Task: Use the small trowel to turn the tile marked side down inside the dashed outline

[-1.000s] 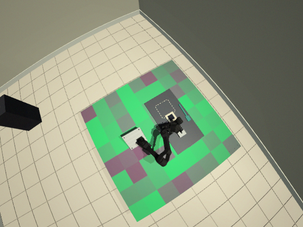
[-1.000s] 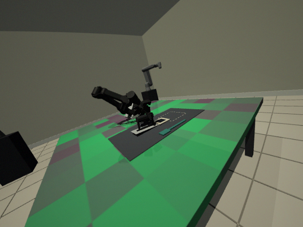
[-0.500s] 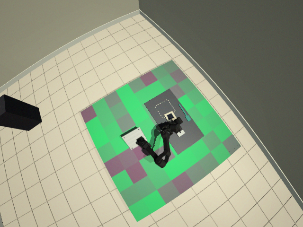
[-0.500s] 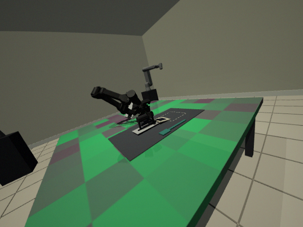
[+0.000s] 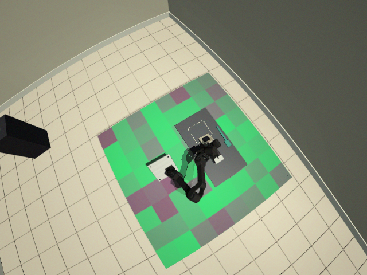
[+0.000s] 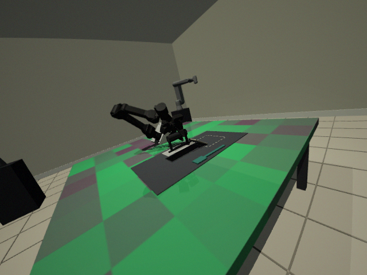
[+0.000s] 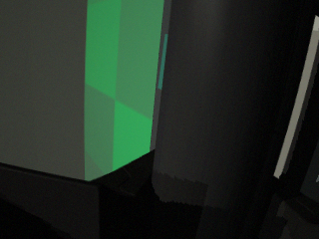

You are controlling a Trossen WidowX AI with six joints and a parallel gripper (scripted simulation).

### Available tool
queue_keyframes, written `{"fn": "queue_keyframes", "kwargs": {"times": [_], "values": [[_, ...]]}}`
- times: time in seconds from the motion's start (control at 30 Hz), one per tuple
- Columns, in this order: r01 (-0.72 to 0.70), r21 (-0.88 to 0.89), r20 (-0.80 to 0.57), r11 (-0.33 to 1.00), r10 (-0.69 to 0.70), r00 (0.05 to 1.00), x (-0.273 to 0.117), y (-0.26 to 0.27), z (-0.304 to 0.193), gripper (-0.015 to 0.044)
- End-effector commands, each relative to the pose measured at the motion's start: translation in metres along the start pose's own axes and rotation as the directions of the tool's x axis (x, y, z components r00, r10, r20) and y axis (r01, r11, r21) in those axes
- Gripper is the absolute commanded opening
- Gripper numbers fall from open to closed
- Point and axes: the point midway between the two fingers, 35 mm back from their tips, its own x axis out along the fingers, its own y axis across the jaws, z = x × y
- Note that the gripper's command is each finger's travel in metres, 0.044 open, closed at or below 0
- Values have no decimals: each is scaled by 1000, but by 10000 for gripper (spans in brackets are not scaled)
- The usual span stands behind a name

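Green and mauve patches cover the table [image 5: 166,234] [image 6: 142,234], and from the top a dark mat [image 5: 225,173] [image 6: 156,180] lies right of centre. The tile [image 5: 204,135], cream around a dark square, sits at the lower edge of the dashed outline [image 5: 195,125] [image 6: 216,136], with a teal tool [image 5: 223,136] [image 6: 207,156] [image 7: 162,62] to its right. Over to the exterior: at centre, the gripper [image 5: 211,148] [image 6: 179,146] is clamped on the cream tile [image 5: 218,158] [image 6: 178,149]. In the wrist view, dark shapes hide most of the scene; a teal sliver shows upper centre.
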Motion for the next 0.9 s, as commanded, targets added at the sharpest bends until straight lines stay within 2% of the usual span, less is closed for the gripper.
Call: {"fn": "queue_keyframes", "kwargs": {"times": [0.0, 0.87], "values": [[-21, 9, -3, 1000, 21, 1000, -7, 13, -8, 0], [-22, 12, -5, 1000, 22, 1000, -12, 19, -61, 0]]}}
